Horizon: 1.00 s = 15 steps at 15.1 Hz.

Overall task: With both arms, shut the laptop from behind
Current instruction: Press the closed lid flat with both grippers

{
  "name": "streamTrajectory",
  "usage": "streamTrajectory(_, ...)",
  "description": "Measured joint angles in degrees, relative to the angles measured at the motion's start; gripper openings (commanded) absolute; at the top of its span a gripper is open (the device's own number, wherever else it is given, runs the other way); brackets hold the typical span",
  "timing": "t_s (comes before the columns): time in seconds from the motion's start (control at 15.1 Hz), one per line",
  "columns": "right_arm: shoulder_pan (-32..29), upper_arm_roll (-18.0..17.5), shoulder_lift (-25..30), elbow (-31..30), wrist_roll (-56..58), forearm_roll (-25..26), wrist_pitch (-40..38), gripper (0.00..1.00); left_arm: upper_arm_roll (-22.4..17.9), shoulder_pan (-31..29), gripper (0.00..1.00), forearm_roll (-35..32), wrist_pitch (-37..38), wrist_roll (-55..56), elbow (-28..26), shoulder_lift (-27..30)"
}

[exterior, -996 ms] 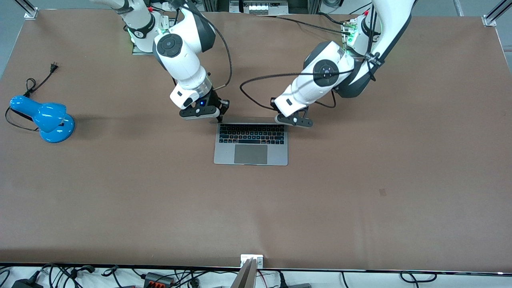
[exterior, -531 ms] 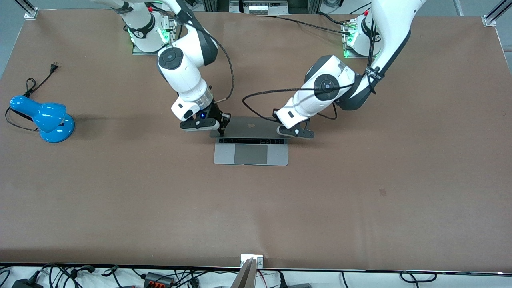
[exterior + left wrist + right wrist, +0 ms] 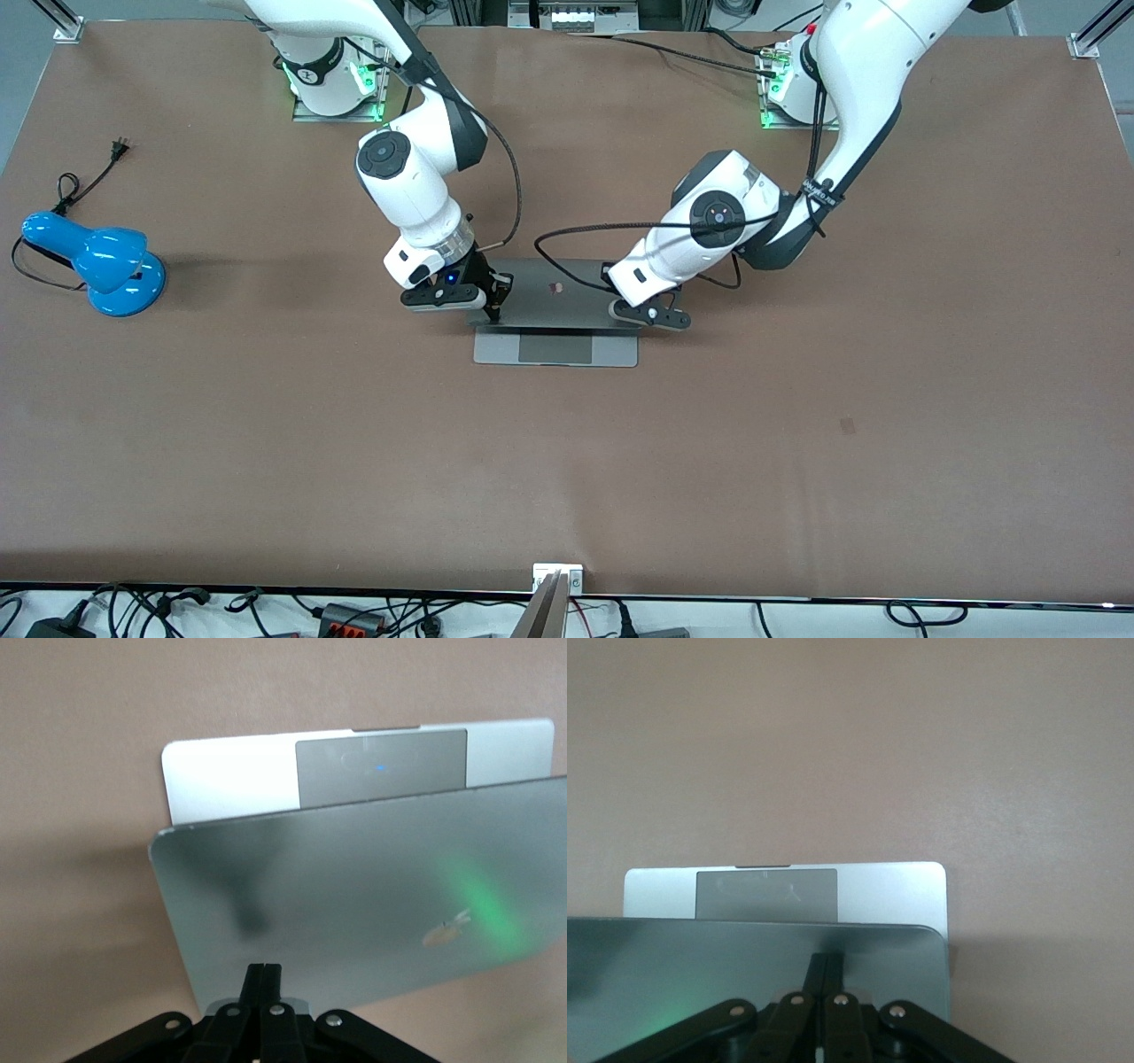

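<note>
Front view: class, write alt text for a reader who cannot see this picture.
A slim silver-grey laptop lies mid-table with its lid tilted low over the base, only the grey trackpad strip showing. The right gripper and left gripper, both shut, press on the lid's two corners. A blue desk lamp sits toward the right arm's end of the brown table.

Both arms reach down from their bases, wrists bent low. Right hand (image 3: 490,306) has fingers (image 3: 825,979) pressed together; left hand (image 3: 640,312) too, fingers (image 3: 263,992) together, both tilted forward.
</note>
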State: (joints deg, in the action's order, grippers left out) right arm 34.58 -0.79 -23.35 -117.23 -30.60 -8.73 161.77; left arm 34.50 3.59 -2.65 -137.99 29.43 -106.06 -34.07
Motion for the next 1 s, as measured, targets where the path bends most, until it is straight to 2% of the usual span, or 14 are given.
streamTrajectory(0.27, -0.4, 0.1, -3.2, 0.1, 0.0, 0.0, 5.8, 0.00, -1.0, 0.1, 0.00, -0.5, -1.9, -0.3, 1.0, -2.5)
streamTrajectory(0.46, -0.8, 0.1, -4.8, 0.5, 0.1, 0.0, 6.4, 0.00, -1.0, 0.1, 0.00, -3.8, -2.0, -0.3, 2.5, -4.4)
streamTrajectory(1.0, -0.8, 0.2, -10.3, 2.7, 0.2, 0.0, 6.4, 0.00, -2.3, 0.3, 0.00, -5.6, -4.7, -0.4, 3.6, -7.8)
